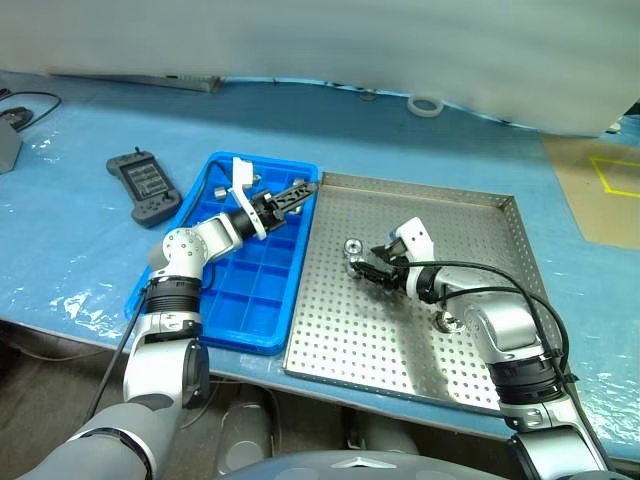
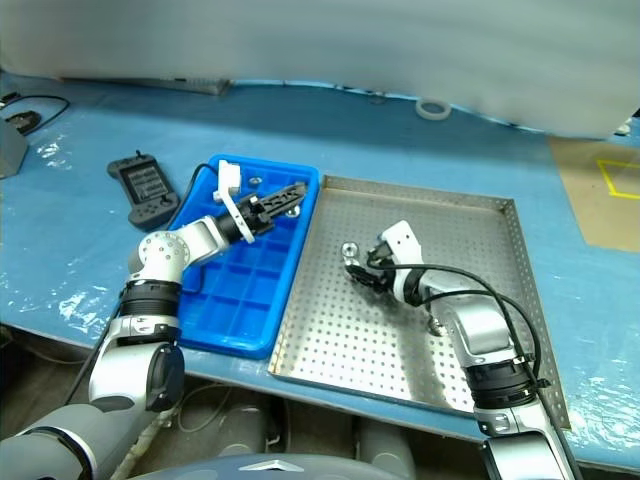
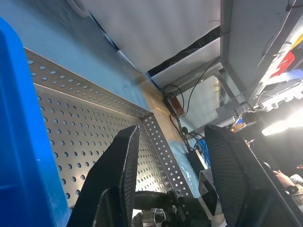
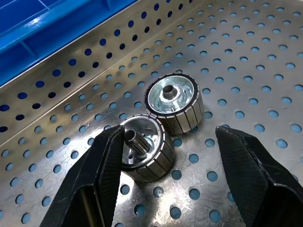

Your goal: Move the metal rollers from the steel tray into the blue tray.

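Closing your open right gripper (image 4: 165, 156) squarely on the nearer of 2 touching metal rollers (image 4: 142, 149) avoids nudging its neighbour.

Blue-sheeted table (image 1: 420, 150): steel tray (image 1: 505, 290), blue tray (image 1: 225, 325), handheld controller (image 1: 143, 184), tape ring (image 1: 425, 105).

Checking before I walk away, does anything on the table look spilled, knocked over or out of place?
Nothing stands out. The rollers sit side by side on the steel tray, the blue tray lies flat beside it, and nothing has spilled onto the table sheet.
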